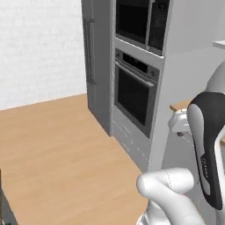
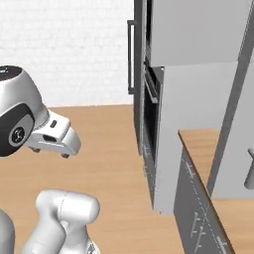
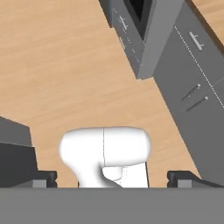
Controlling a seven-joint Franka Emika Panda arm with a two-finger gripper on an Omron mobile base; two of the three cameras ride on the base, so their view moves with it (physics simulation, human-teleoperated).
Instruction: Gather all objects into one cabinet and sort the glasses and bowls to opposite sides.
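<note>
Wood-plank floor (image 3: 65, 65) spreads beneath the robot's gripper (image 3: 112, 177), its jaws wide apart and holding nothing. Grey drawer fronts (image 3: 192, 83) and a built-in oven (image 1: 134, 92) stand well beyond the jaws.

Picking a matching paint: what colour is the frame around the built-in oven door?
Grey, like the tall unit around it; the oven door itself is dark, nearly black. It shows best in the left base view.

White robot arm with dark joints

Glossy white rounded arm links (image 1: 169, 184) meet a black joint band with small pale lettering (image 1: 210, 149); a grey-and-black rounded joint cap (image 2: 17, 111) adjoins the white hand housing (image 2: 54, 134).
</note>
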